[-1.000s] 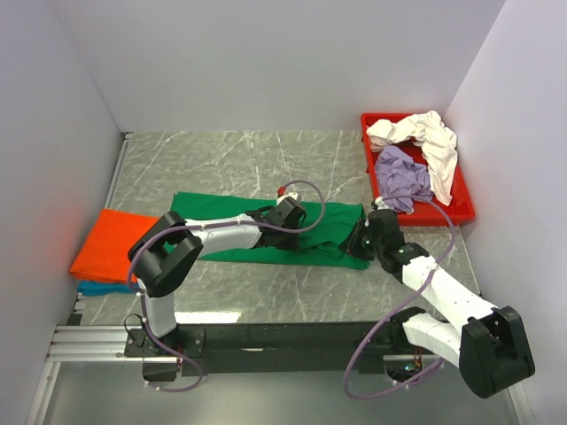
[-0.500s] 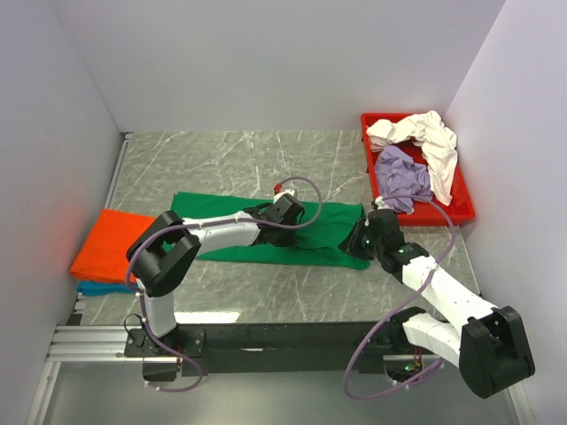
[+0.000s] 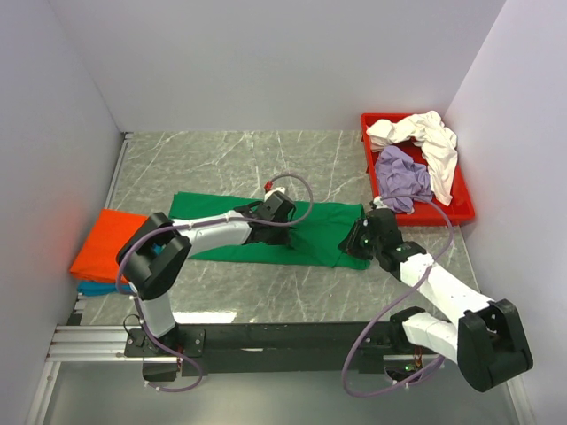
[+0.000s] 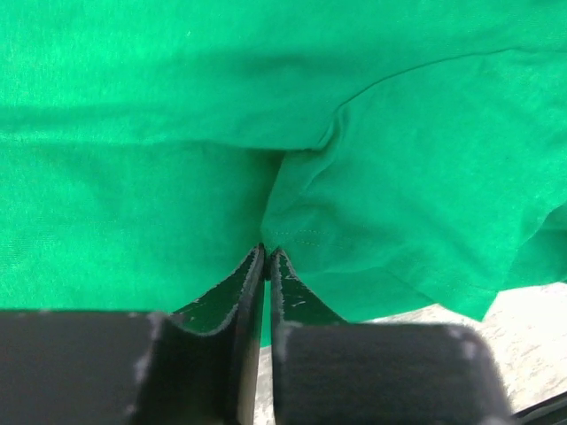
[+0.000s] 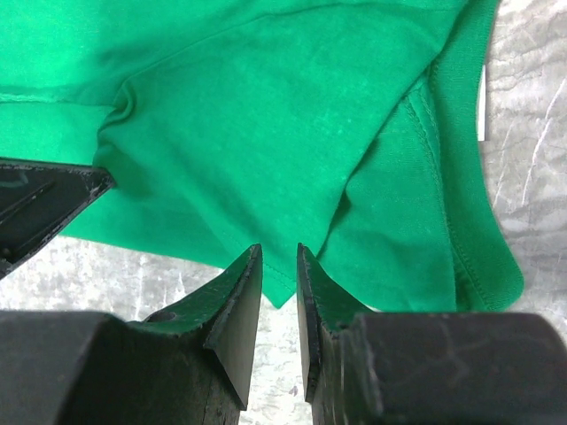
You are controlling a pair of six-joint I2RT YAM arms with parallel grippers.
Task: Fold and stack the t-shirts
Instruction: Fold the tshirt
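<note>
The bright green t-shirt (image 3: 321, 227) lies spread across the middle of the table. My left gripper (image 3: 276, 228) is on its middle. In the left wrist view the left gripper (image 4: 267, 252) is shut on a pinched fold of the green cloth (image 4: 177, 133). My right gripper (image 3: 356, 243) is at the shirt's near right corner. In the right wrist view the right gripper (image 5: 279, 252) has its jaws a narrow gap apart over a corner of the green cloth (image 5: 266, 115). The orange t-shirt (image 3: 106, 243) lies folded on the teal one (image 3: 91, 288) at the left.
A red tray (image 3: 366, 159) at the back right holds the crumpled cream-white t-shirt (image 3: 425, 133) and lavender t-shirt (image 3: 403, 174). White walls close in the table on the left, back and right. The black arm rail runs along the near edge.
My left gripper has moved left and a little away from me, pulling the green cloth with it. The right gripper has stayed at the shirt's right corner.
</note>
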